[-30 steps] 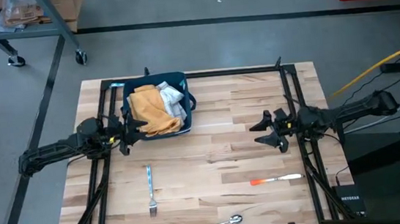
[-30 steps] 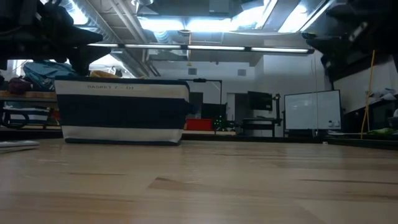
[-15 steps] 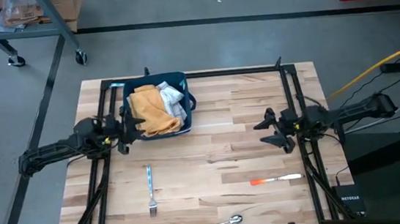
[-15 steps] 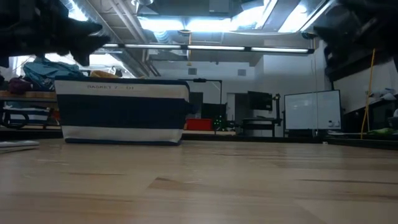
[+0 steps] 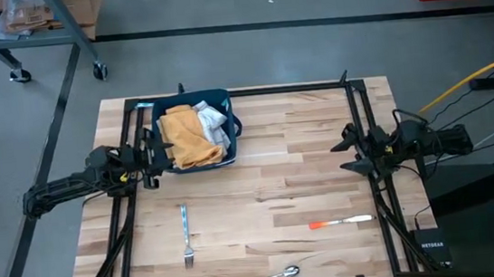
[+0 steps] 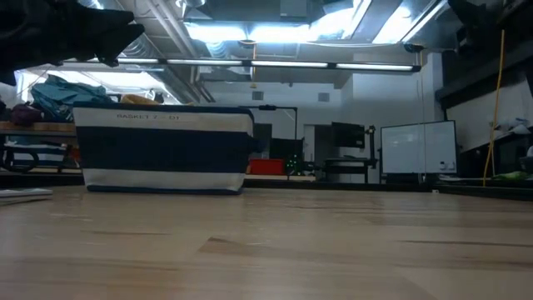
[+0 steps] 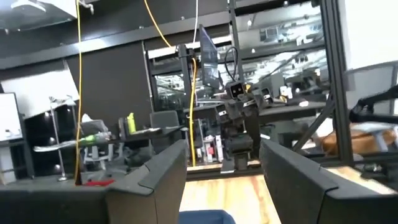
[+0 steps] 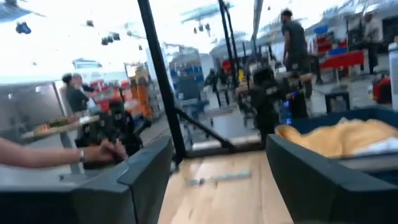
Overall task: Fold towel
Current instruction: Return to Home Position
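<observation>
Printed in dark letters along the pale top band of the blue laundry organizer (image 6: 162,150): "BASKET", then a few characters too small to read. On a dark box (image 5: 432,250) off the near right corner of the tabletop (image 5: 302,142), white lettering that looks like "NETGEAR".

Left tool (image 5: 156,161): partly open and holding nothing, raised above the tabletop just beside the organizer's left wall. In the left wrist view, fingers (image 7: 152,180) partly apart, with only a sliver of blue rim showing between them.

Right tool (image 5: 348,150): open wider and also empty, over the right edge of the tabletop, well apart from the organizer. In the right wrist view, fingers (image 8: 149,177) parted around bare wood and a distant fork (image 8: 217,179).

Inside the organizer, at the back left of the tabletop: yellow towel (image 5: 188,137), folded, filling the left and middle; white patterned towel (image 5: 212,119) beside it toward the right wall. From table height, only a strip of yellow visible above the rim.

Loose on the wood: the fork toward the front left, an orange-handled knife (image 5: 340,222) toward the front right, an orange-handled spoon (image 5: 274,276) near the front edge.

Beyond the table in the right wrist view, a person's forearm (image 8: 43,154) with a wristband.
</observation>
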`<state>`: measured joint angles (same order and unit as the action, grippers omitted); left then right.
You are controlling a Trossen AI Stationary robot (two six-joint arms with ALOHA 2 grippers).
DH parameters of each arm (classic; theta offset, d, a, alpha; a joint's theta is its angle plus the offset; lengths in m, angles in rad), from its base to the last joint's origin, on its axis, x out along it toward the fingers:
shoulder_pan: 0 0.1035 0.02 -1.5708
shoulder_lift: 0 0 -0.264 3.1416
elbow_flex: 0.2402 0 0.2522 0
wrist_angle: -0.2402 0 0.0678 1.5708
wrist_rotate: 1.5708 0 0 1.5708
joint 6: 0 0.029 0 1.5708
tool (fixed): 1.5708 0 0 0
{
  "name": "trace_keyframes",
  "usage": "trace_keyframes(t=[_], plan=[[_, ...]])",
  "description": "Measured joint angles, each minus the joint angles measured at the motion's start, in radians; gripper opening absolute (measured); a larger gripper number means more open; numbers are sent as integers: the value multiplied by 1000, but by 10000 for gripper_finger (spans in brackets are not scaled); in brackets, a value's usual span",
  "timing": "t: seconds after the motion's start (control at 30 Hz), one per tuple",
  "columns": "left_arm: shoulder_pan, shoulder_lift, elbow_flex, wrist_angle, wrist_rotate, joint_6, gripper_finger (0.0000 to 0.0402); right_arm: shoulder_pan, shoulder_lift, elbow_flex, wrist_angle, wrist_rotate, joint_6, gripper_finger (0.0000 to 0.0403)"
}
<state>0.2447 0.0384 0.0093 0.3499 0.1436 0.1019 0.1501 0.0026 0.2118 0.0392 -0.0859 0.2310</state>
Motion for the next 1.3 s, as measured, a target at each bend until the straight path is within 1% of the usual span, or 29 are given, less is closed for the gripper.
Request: trace_keyframes(t=[0.1,0.23,0.33,0.4,0.53,0.67,0.73,0.83,0.93,1.0,1.13,1.3], plan=[[0,-2,0,-6,-1,16,194,0,0,2,-26,-13,0,264],[0,-6,0,-38,-1,36,194,0,0,-1,-108,43,41,264],[0,-6,0,-76,-8,37,194,0,0,-11,-75,53,49,264],[0,-7,0,-92,-22,37,194,0,0,-35,-78,70,51,264],[0,-6,0,-100,-27,47,194,0,0,-87,-11,84,54,264],[0,-6,0,-118,-28,54,194,0,0,-139,10,92,80,264],[0,-6,0,-125,-28,28,194,0,-1,-158,24,103,79,264],[0,-6,0,-153,-28,-54,194,0,0,-194,9,130,79,264],[0,-6,0,-192,-28,-154,194,0,-1,-199,7,174,77,264],[0,-6,0,-230,-29,-192,194,0,1,-200,7,183,67,264],[0,-6,0,-312,-29,-214,194,0,1,-200,8,202,8,264],[0,-2,0,-316,-35,-206,194,0,1,-201,9,199,3,264]])
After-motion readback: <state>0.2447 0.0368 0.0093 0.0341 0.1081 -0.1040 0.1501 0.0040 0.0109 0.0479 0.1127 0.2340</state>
